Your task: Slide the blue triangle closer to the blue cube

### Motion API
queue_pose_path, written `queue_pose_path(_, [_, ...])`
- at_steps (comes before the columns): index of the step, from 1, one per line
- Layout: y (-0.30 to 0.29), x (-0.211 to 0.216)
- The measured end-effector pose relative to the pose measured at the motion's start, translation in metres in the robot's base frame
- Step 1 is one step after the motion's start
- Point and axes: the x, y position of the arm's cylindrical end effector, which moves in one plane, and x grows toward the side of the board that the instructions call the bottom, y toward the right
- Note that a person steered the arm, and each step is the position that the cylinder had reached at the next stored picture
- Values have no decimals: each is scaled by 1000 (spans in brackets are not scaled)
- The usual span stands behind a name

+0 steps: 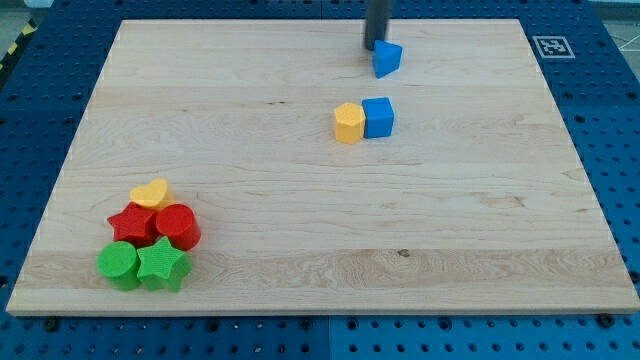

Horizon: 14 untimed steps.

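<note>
The blue triangle lies near the view's top, right of centre. The blue cube sits a short way below it, touching a yellow block on its left. My tip comes down from the view's top edge and rests at the blue triangle's upper left side, touching or nearly touching it.
A cluster sits at the view's lower left: a yellow heart, a red star, a red cylinder, a green cylinder and a green star. A fiducial marker is at the board's top right corner.
</note>
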Motion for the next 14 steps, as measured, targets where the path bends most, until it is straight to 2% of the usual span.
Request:
queue_pose_path(1, [-33,27])
queue_pose_path(2, [-33,23])
queue_pose_path(3, [-34,-32])
queue_pose_path(4, [-1,-47])
queue_pose_path(6, [22,46])
queue_pose_path(7, [23,54])
queue_pose_path(9, [53,13])
queue_pose_path(11, [84,77])
queue_pose_path(12, [63,88])
queue_pose_path(14, [59,86])
